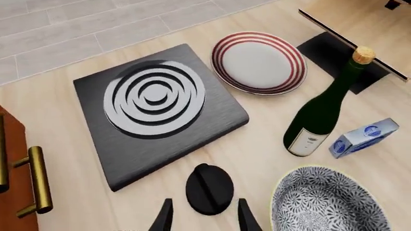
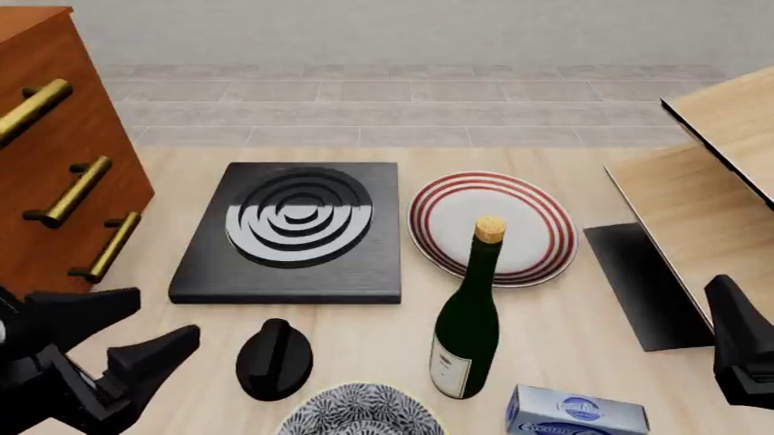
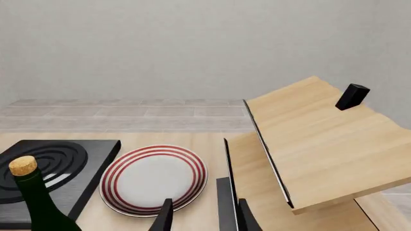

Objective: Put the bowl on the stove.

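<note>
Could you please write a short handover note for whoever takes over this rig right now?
Left gripper: open and holding nothing, hanging over the black knob, next to the bowl.
Right gripper: open and holding nothing, on the right side near the plate.
The bowl sits on the table at the near edge, in front of the wine bottle.
The stove is bare.
Done: nothing yet. Left: grasp the bowl, lift it, set it on the burner.

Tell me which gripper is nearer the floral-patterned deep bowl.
Left. The left gripper sits just left of the floral-patterned deep bowl at the table's near edge; the right gripper hangs farther away at the far right, beyond the blue box.
</note>
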`<state>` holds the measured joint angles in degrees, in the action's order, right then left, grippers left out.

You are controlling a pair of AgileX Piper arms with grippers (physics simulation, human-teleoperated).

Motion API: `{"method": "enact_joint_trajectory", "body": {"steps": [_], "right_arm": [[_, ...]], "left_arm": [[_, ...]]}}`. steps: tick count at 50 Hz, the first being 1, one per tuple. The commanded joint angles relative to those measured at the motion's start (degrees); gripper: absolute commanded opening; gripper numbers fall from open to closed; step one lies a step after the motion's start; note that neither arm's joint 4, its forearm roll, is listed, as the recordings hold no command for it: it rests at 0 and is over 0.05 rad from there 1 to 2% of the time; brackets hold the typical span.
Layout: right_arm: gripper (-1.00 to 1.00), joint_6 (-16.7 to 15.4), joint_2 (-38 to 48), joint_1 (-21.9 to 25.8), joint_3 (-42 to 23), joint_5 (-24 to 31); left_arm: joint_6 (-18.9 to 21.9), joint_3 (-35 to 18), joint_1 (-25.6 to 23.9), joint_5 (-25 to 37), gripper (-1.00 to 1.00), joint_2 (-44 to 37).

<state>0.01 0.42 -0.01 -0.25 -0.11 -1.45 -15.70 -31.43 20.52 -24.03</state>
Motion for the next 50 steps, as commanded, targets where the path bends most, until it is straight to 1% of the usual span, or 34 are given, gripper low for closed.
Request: {"method": "enact_joint_trajectory", "body": {"steps": [1, 3, 8, 13, 14, 17, 18, 22, 28, 29, 41, 45, 47, 49, 50], "right_arm": [[1.0, 0.0, 0.0, 0.0, 0.0, 0.0], [1.0, 0.0, 0.0, 0.0, 0.0, 0.0], [1.0, 0.0, 0.0, 0.0, 0.0, 0.0], [1.0, 0.0, 0.0, 0.0, 0.0, 0.0], [1.0, 0.0, 0.0, 0.0, 0.0, 0.0], [1.0, 0.0, 0.0, 0.0, 0.0, 0.0], [1.0, 0.0, 0.0, 0.0, 0.0, 0.0], [1.0, 0.0, 0.0, 0.0, 0.0, 0.0], [1.0, 0.0, 0.0, 0.0, 0.0, 0.0], [1.0, 0.0, 0.0, 0.0, 0.0, 0.0], [1.0, 0.0, 0.0, 0.0, 0.0, 0.0], [1.0, 0.0, 0.0, 0.0, 0.0, 0.0], [1.0, 0.0, 0.0, 0.0, 0.0, 0.0], [1.0, 0.0, 0.0, 0.0, 0.0, 0.0], [1.0, 0.0, 0.0, 0.0, 0.0, 0.0]], "left_arm": [[-1.8, -1.0, -5.7, 2.5, 1.0, -2.4], [-1.8, -1.7, -6.0, 2.7, 1.0, -2.9], [-1.5, -1.5, -6.5, 1.3, 1.0, -4.3], [-1.7, -2.0, -8.3, 1.8, 1.0, -4.3], [-0.5, -2.3, -9.0, 2.3, 1.0, -2.9], [0.1, -2.1, -10.0, 2.7, 1.0, -1.8], [-0.5, -2.3, -9.8, 2.5, 1.0, -2.7], [-0.7, -2.7, -10.5, 2.2, 1.0, -3.2], [-2.7, -2.6, -12.2, 2.6, 1.0, -5.2], [-2.9, -2.2, -13.4, 3.3, 1.0, -4.5], [-6.3, -2.3, -14.9, 3.7, 1.0, -7.4], [-6.3, -2.3, -15.1, 3.6, 1.0, -7.6], [-5.8, -2.8, -15.9, 4.3, 1.0, -6.0], [-5.4, -3.1, -15.2, 3.9, 1.0, -6.6], [-6.0, -3.2, -14.7, 3.5, 1.0, -7.5]]}}
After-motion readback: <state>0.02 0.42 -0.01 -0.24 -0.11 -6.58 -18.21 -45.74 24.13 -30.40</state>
